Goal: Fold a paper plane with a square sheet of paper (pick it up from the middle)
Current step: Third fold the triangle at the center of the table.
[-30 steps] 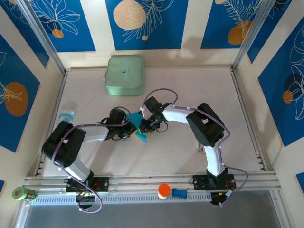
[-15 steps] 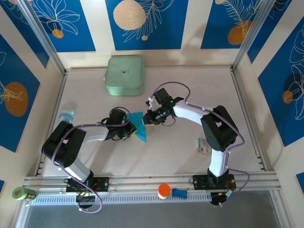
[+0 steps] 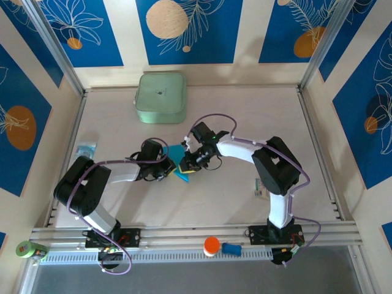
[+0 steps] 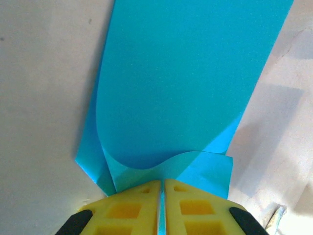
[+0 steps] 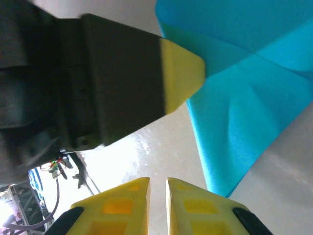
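Pinches the square sheet of paper (image 4: 190,73) in the left gripper (image 4: 161,188), jaws pressed tight on a curled near edge where two layers meet. Sends the sheet's long axis straight ahead from that gripper, out over the bench (image 4: 39,73). Holds the right gripper (image 5: 157,183) just beside the sheet, facing the left one, jaws drawn almost together and empty, with the paper up and to the right of them, not touching. Sits mid-bench between both grippers. Looks thin and cyan-blue, partly folded, with an upper layer bowed over a flat lower one, a slanting crease and a pointed corner. Shows no dart shape yet.
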Robot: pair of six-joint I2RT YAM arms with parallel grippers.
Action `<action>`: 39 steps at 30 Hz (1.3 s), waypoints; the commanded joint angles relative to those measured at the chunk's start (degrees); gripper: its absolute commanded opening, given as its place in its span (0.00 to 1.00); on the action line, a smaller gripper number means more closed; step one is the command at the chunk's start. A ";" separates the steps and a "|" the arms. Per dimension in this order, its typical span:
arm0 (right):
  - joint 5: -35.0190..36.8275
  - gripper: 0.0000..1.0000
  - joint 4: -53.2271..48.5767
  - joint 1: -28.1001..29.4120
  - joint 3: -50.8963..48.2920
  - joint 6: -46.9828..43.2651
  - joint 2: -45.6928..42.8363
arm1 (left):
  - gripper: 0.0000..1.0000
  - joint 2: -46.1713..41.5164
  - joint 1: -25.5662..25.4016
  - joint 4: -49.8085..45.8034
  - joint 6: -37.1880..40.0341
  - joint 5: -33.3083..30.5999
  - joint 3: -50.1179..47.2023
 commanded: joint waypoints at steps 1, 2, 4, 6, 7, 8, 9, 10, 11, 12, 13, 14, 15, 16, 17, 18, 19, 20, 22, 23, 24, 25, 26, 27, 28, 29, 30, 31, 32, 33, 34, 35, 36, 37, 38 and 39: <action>-1.81 0.14 -2.04 0.94 1.35 -0.62 2.43 | 0.13 -0.31 -0.36 -3.04 0.59 -0.61 -0.34; -1.58 0.13 -2.35 1.16 1.57 -0.97 2.84 | 0.13 -0.32 -0.36 -3.09 0.60 -0.58 -0.32; -1.37 0.12 -2.63 1.42 1.70 -1.15 3.45 | 0.13 -0.30 -0.34 -3.02 0.60 -0.67 -0.32; -1.39 0.12 -2.35 1.52 1.47 -1.25 3.71 | 0.13 -0.38 -0.36 -3.04 0.43 -0.80 -0.46; -1.37 0.12 -2.33 1.54 1.48 -1.42 3.86 | 0.13 -0.46 -0.36 -2.96 0.42 -0.79 -0.51; -1.42 0.12 -2.46 1.61 1.54 -1.52 4.09 | 0.13 -0.47 -0.33 -2.96 0.34 -0.76 -0.55; -1.26 0.11 -2.54 1.70 1.70 -1.61 4.31 | 0.13 -0.55 -0.34 -2.96 0.34 -0.77 -0.57; -1.14 0.11 -2.77 1.77 1.90 -1.75 4.59 | 0.13 -0.64 -0.36 -2.97 0.33 -0.79 -0.63; -1.00 0.11 -2.92 1.85 2.05 -1.84 4.95 | 0.13 -0.80 -0.36 -2.98 0.25 -0.84 -0.62; -0.85 0.11 -3.10 1.87 2.17 -1.95 5.10 | 0.13 -0.95 -0.35 -3.04 0.25 -0.86 -0.72; -0.64 0.11 -3.14 1.91 2.18 -2.05 5.38 | 0.13 -1.04 -0.36 -3.13 0.25 -0.91 -0.70; -0.50 0.11 -3.21 1.95 2.31 -2.11 5.56 | 0.13 -1.19 -0.36 -3.13 0.21 -0.88 -0.72; -0.45 0.11 -3.26 1.96 2.36 -2.25 5.72 | 0.13 -1.35 -0.31 -3.22 0.25 -0.91 -0.65; -0.42 0.11 -3.21 1.89 2.40 -2.34 5.82 | 0.13 -1.39 -0.38 -3.31 0.18 -0.87 -0.62; -0.43 0.11 -3.34 1.96 2.45 -2.28 6.05 | 0.13 -1.56 -0.36 -3.40 0.30 -0.90 -0.59; -0.47 0.11 -3.28 1.96 2.45 -2.40 6.20 | 0.13 -1.60 -0.34 -3.40 0.29 -0.85 -0.61; -0.49 0.11 -3.33 2.05 2.45 -2.43 6.25 | 0.13 -1.70 -0.31 -3.33 0.29 -0.84 -0.56; -0.49 0.11 -3.34 2.04 2.58 -2.48 6.36 | 0.13 -1.72 -0.36 -3.40 0.34 -0.78 -0.59; -0.49 0.11 -3.43 2.13 2.57 -2.61 6.51 | 0.13 -1.79 -0.36 -3.40 0.33 -0.77 -0.58; -0.49 0.11 -3.44 2.14 2.66 -2.68 6.48 | 0.13 -1.85 -0.34 -3.33 0.32 -0.76 -0.56; -0.49 0.11 -3.48 2.14 2.65 -2.78 6.64 | 0.13 -1.87 -0.35 -3.31 0.29 -0.78 -0.61; -0.49 0.11 -3.58 2.21 2.71 -2.94 6.82 | 0.13 -1.87 -0.36 -3.35 0.35 -0.76 -0.59; -0.49 0.11 -3.77 2.22 2.86 -2.99 6.94 | 0.13 -1.94 -0.35 -3.38 0.32 -0.76 -0.63; -0.49 0.11 -3.84 2.22 2.98 -3.08 7.05 | 0.13 -1.94 -0.36 -3.37 0.31 -0.76 -0.58; -0.49 0.11 -4.11 2.32 3.10 -3.17 7.32 | 0.13 -1.98 -0.41 -3.37 0.38 -0.75 -0.59; -0.45 0.11 -4.30 2.33 3.33 -3.34 7.48 | 0.13 -2.04 -0.36 -3.40 0.27 -0.80 -0.59; -0.37 0.11 -4.56 2.33 3.41 -3.52 7.71 | 0.13 -2.10 -0.36 -3.40 0.29 -0.78 -0.56; -0.18 0.11 -4.70 2.48 3.53 -3.63 7.85 | 0.13 -2.14 -0.36 -3.43 0.40 -0.68 -0.54; 0.03 0.11 -4.86 2.49 3.68 -3.72 8.03 | 0.13 -2.30 -0.35 -3.57 0.40 -0.75 -0.42; 0.01 0.11 -4.91 2.49 3.66 -3.75 8.02 | 0.13 -2.39 -0.36 -3.66 0.42 -0.67 -0.39; 0.13 0.10 -4.92 2.55 3.77 -3.82 8.14 | 0.13 -2.49 -0.32 -3.66 0.53 -0.67 -0.40; 0.21 0.11 -4.98 2.53 3.85 -3.80 8.25 | 0.13 -2.58 -0.36 -3.66 0.51 -0.67 -0.39; 0.29 0.11 -5.05 2.58 3.85 -3.82 8.35 | 0.13 -2.78 -0.30 -3.66 0.45 -0.64 -0.37; 0.34 0.11 -5.23 2.57 3.96 -3.85 8.50 | 0.13 -2.92 -0.36 -3.68 0.58 -0.63 -0.37; 0.51 0.10 -5.28 2.57 3.99 -3.92 8.60 | 0.13 -3.15 -0.36 -3.66 0.68 -0.59 -0.34; 0.64 0.11 -5.38 2.58 3.99 -3.93 8.61 | 0.13 -3.40 -0.38 -3.66 0.68 -0.58 -0.37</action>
